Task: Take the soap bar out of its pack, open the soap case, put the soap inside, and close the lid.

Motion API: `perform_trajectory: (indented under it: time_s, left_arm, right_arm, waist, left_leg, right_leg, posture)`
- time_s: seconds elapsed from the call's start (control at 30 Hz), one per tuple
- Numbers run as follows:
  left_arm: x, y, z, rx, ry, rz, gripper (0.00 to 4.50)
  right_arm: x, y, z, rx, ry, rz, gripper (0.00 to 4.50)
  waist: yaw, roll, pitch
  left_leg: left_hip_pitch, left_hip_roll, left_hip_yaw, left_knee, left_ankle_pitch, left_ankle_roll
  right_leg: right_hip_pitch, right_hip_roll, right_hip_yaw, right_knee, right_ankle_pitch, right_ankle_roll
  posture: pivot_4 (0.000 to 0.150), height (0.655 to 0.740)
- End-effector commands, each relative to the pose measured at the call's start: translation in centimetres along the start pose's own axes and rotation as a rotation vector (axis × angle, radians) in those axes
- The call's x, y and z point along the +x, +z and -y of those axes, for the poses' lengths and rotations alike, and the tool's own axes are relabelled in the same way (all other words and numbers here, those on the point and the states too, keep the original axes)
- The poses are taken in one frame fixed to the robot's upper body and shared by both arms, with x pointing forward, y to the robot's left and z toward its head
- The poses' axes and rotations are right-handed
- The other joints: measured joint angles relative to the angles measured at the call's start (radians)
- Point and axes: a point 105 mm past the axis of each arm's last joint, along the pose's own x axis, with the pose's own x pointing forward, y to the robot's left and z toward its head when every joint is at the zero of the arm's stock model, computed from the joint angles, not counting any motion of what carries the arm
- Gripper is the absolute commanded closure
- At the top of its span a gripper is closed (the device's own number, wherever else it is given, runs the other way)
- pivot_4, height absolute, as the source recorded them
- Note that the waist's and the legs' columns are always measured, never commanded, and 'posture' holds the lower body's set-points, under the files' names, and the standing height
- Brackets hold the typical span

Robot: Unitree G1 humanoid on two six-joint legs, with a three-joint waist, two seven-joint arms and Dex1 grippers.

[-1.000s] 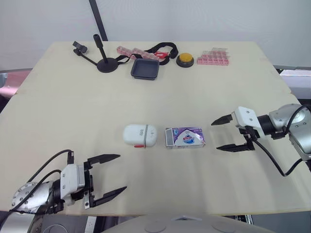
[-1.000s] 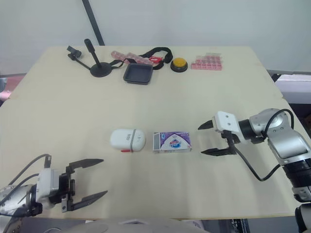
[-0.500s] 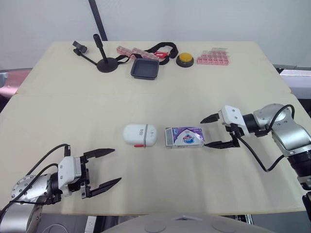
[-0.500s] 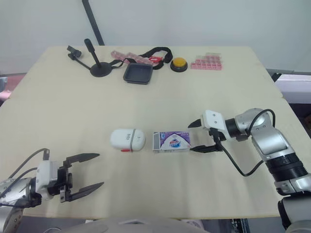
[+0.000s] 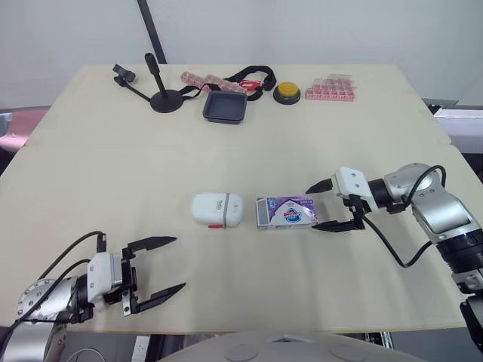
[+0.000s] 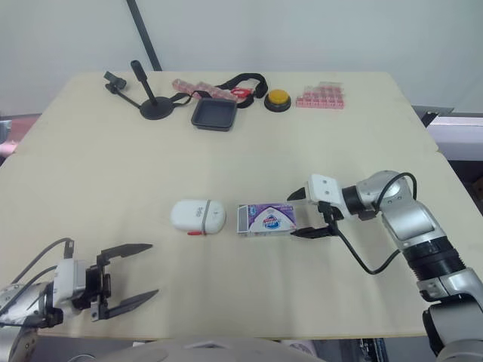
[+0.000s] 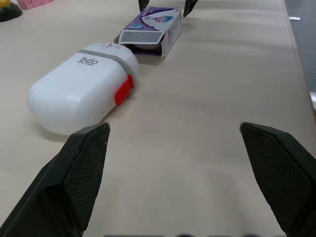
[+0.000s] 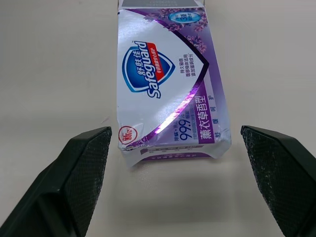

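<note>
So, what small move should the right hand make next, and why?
Probably ease the right hand a little forward along the soap pack before closing: its open fingers just flank the pack's end without touching it, so a grip now would likely catch only the crumpled edge.

**Camera layout.** Head stereo pair — both eyes look forward and down from above the near edge of the table (image 5: 113, 166) and take in its whole top. The two frames share one scene, slightly offset. Left wrist camera: low over the tabletop and close, facing across it at the case (image 7: 79, 89), with the pack (image 7: 150, 29) beyond. Right wrist camera: very near the pack, looking steeply down along its length — case and pack also lie mid-table in the head views.
</note>
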Motion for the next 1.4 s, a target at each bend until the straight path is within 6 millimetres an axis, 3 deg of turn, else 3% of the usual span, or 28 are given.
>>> perform_trajectory:
  time_s: [0.03,0.17,0.5,0.7,1.07,1.4]
  left_arm:
    - [0.0,0.6,-1.2,0.013,0.022,0.026,0.02]
    - [0.7,1.2,-1.7,0.023,0.013,0.052,0.02]
    - [0.9,1.3,-0.9,0.038,-0.041,0.043,0.02]
    - [1.7,2.1,-1.4,0.055,-0.032,0.051,0.00]
    - [2.7,3.6,-1.6,0.059,-0.031,0.051,0.00]
    - [3.5,4.5,-1.8,0.056,-0.037,0.055,0.00]
  right_arm:
    - [-0.3,0.5,0.5,-0.033,-0.010,-0.001,0.00]
    - [-0.2,0.4,0.5,-0.033,-0.006,-0.006,0.00]
    - [0.1,0.8,0.3,-0.029,-0.002,0.011,0.00]
    - [0.2,0.4,-0.1,-0.029,0.010,-0.005,1.80]
    - [-0.4,0.7,-0.3,-0.031,0.005,-0.013,1.80]
    - [-4.0,3.5,0.5,0.013,-0.022,-0.241,1.80]
  waist:
    - [0.000,0.000,0.000]
    - [-0.002,0.000,0.000]
    - [0.000,0.000,0.000]
    - [0.000,0.000,0.000]
    - [0.000,0.000,0.000]
    - [0.002,0.000,0.000]
  left_leg:
    - [0.000,0.000,0.000,0.000,0.000,0.000]
    - [0.000,0.000,0.001,0.000,0.000,0.000]
    - [0.000,0.000,0.001,0.001,0.000,0.000]
    - [0.000,0.000,0.001,0.001,0.000,0.000]
    - [0.000,0.000,0.002,0.002,0.000,0.000]
    - [0.000,0.001,0.002,0.002,0.000,0.000]
  right_leg:
    - [0.000,0.000,0.000,0.000,0.000,0.000]
    - [0.000,0.001,0.001,0.001,0.000,0.000]
    - [0.000,0.001,0.002,0.001,0.000,0.000]
    - [-0.001,0.001,0.002,0.001,0.000,0.000]
    - [0.000,0.001,0.003,0.001,0.000,0.000]
    - [-0.001,0.003,0.004,0.002,0.000,0.000]
  posture:
    - [0.150,0.7400]
    - [0.150,0.7400]
    - [0.150,0.7400]
    - [0.150,0.7400]
    - [0.150,0.7400]
    - [0.150,0.7400]
